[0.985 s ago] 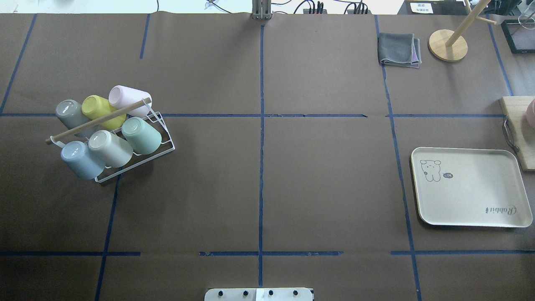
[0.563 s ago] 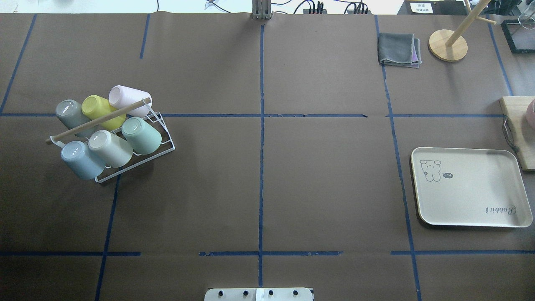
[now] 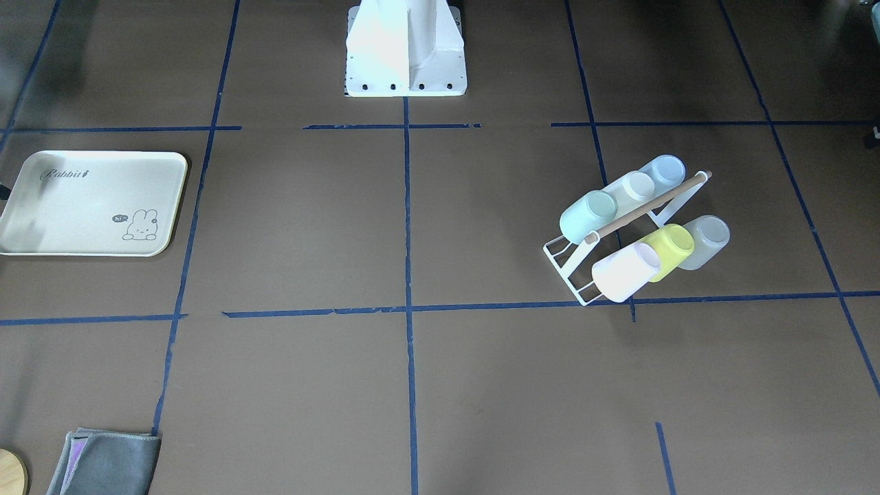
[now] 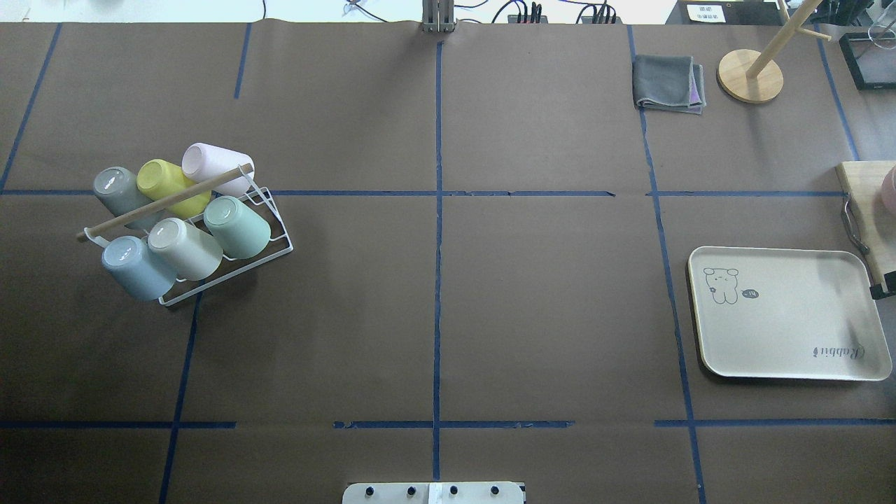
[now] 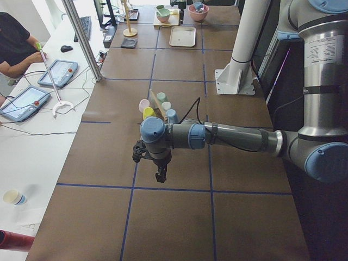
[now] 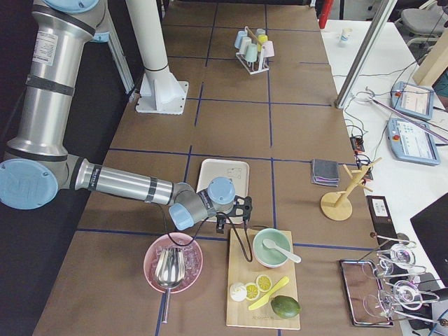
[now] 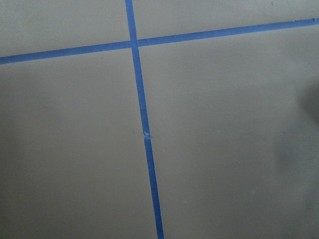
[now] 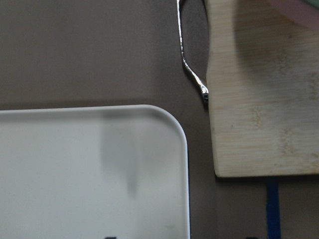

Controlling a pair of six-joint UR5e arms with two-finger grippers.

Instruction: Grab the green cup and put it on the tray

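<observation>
The green cup (image 4: pixel 238 227) lies tilted, base up, at the near right end of a white wire rack (image 4: pixel 278 240) on the table's left; it also shows in the front view (image 3: pixel 586 215). The tray (image 4: pixel 784 329) lies flat at the right, with nothing on it. In the left side view my left gripper (image 5: pixel 161 175) hangs over bare table, well short of the rack; I cannot tell its state. My right gripper (image 6: pixel 234 213) hovers by the tray's outer far corner (image 8: pixel 164 129); only a dark sliver (image 4: pixel 883 287) shows overhead, but it is open.
Other cups fill the rack: yellow (image 4: pixel 168 185), pink (image 4: pixel 217 164), grey (image 4: pixel 119 189), blue (image 4: pixel 136 266), beige (image 4: pixel 185 248). A wooden board (image 4: pixel 864 210) lies right of the tray. A grey cloth (image 4: pixel 668 82) and a wooden stand (image 4: pixel 750 75) sit far right.
A dark part of my right gripper has come into the overhead view at the right edge, beside the tray's far corner, and its shadow now falls on the tray. The cups and tray have not moved.
</observation>
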